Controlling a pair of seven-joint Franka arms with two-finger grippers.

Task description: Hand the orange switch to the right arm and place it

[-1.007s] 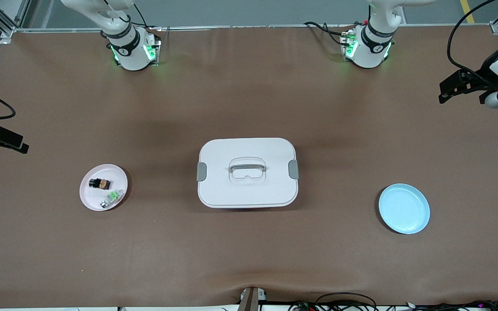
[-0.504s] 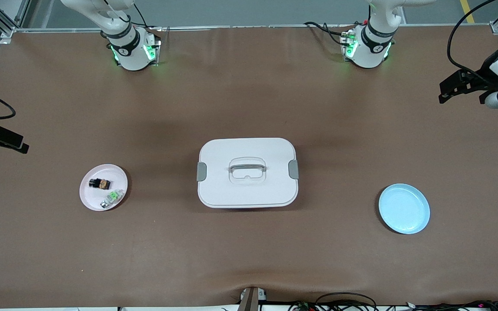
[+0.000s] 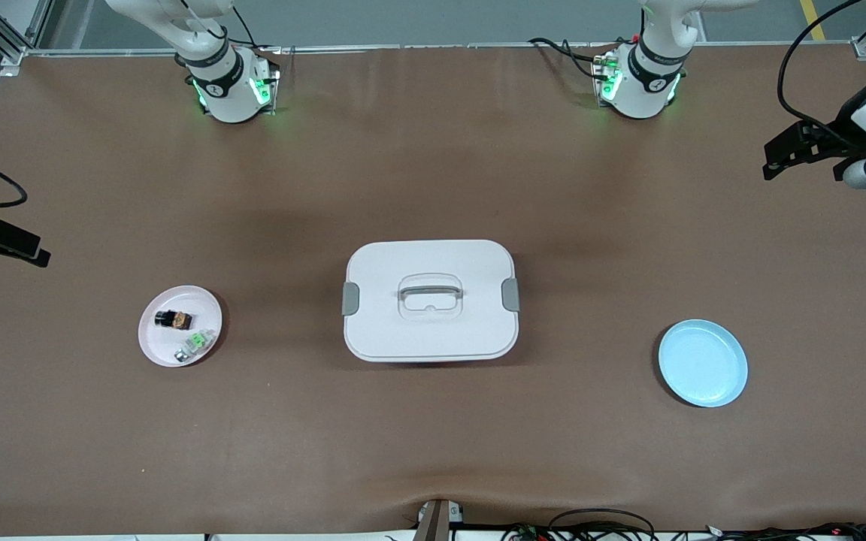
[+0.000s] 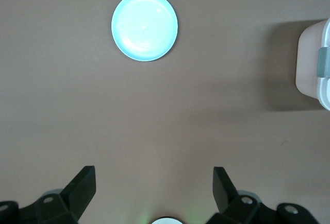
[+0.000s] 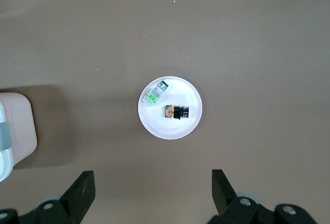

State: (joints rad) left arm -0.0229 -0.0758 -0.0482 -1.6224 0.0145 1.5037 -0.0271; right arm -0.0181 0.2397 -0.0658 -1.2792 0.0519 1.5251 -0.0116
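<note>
The orange switch (image 3: 174, 320) lies on a small pink plate (image 3: 149, 342) toward the right arm's end of the table. It also shows in the right wrist view (image 5: 177, 112), on the plate (image 5: 170, 131). My right gripper (image 3: 27, 252) hangs open and empty, high over the table's edge at that end; in its wrist view (image 5: 153, 178) the jaws stand wide apart. My left gripper (image 3: 775, 158) hangs open and empty, high over the left arm's end, its jaws wide apart in its wrist view (image 4: 153, 175).
A small clear-and-silver part with a green centre (image 3: 196, 343) lies beside the switch on the pink plate. A white lidded box (image 3: 430, 300) with a grey handle stands mid-table. A light blue plate (image 3: 702, 363) lies toward the left arm's end.
</note>
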